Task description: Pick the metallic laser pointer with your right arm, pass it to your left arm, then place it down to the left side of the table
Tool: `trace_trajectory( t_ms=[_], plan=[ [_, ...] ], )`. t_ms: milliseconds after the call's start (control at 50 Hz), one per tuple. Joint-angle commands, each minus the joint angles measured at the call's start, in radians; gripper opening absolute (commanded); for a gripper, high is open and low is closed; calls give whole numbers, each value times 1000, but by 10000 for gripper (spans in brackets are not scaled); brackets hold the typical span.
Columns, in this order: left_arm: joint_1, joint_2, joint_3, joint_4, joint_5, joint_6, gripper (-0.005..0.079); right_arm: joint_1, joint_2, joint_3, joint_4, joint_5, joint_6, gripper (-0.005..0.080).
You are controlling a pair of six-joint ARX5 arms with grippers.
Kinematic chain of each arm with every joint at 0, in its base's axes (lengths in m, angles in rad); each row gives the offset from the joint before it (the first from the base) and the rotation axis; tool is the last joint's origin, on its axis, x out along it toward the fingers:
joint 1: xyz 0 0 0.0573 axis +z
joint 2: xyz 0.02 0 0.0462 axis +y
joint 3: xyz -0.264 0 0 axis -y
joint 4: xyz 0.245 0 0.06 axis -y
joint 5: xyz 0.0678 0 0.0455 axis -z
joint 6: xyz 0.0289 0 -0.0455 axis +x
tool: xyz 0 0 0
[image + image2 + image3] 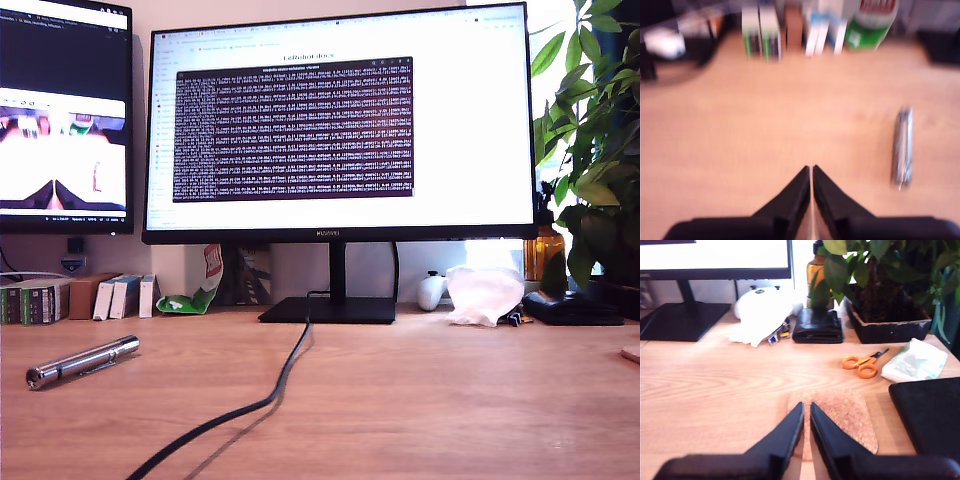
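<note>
The metallic laser pointer (pixel 82 361) lies flat on the wooden table (pixel 430 400) at the exterior view's left, a slim silver cylinder. The first wrist view, which is blurred, shows the laser pointer (pixel 902 147) lying apart from my first gripper (pixel 811 170), whose black jaws are shut on nothing. My second gripper (pixel 806 407) hovers over a cork mat (pixel 847 415), its jaws together and holding nothing. Neither arm appears in the exterior view.
A black cable (pixel 268 402) runs from the monitor stand (pixel 328 309) toward the table's front. Small boxes (pixel 60 298) line the back at the exterior view's left. Orange scissors (pixel 862 364), a black wallet (pixel 817 326), a plant pot (pixel 887 320) and a black pad (pixel 930 412) lie near my second gripper.
</note>
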Motion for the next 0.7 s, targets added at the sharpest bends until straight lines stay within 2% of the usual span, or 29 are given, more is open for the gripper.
trace_trajectory(
  t_ms=[0,360,500,680],
  plan=[
    [0,-5,-31,10,-3,-6,-22,3,4,-26,10,3,0,0],
    [0,-4,-31,10,-1,-6,-22,5,2,-26,10,5,0,0],
    [-24,-8,-31,8,-3,-6,-22,41,-15,-26,11,6,1,0],
    [14,-65,-31,-32,9,-6,-22,1,-30,-26,11,3,1,0]
  ],
)
